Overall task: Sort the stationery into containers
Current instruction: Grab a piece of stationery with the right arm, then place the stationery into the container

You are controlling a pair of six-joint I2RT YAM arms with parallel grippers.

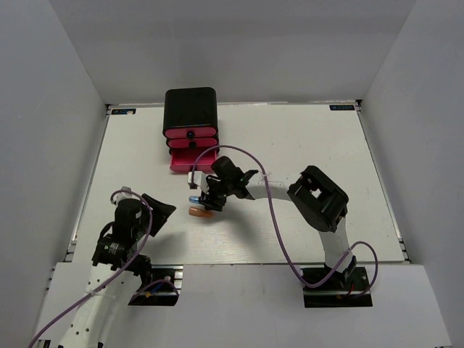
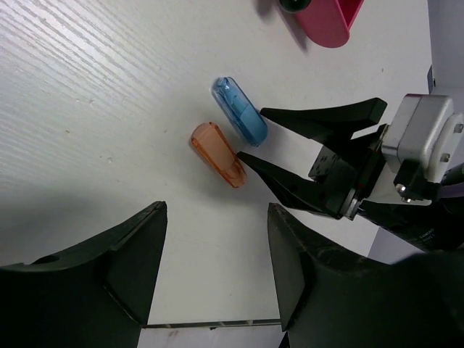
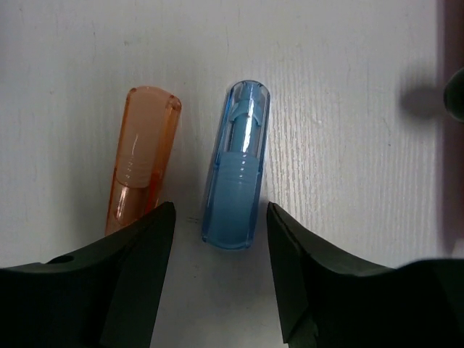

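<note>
Two pieces of stationery lie side by side on the white table: a blue pen-like cylinder [image 3: 235, 174] [image 1: 193, 198] [image 2: 239, 110] and an orange one [image 3: 141, 156] [image 1: 199, 212] [image 2: 217, 154]. My right gripper [image 3: 220, 217] [image 1: 206, 204] [image 2: 251, 133] is open just to the right of them, its jaws straddling the blue cylinder's near end without touching it. Farther left and nearer the table's front, my left gripper [image 2: 216, 217] [image 1: 161, 214] is open and holds nothing. The containers [image 1: 190, 123], pink drawers in a black box, stand at the back. The lowest drawer [image 1: 185, 161] [image 2: 326, 18] is pulled out.
Grey walls enclose the table on three sides. The right arm's cable [image 1: 272, 210] loops over the table's middle. The table's front edge [image 2: 210, 323] runs just below my left fingers.
</note>
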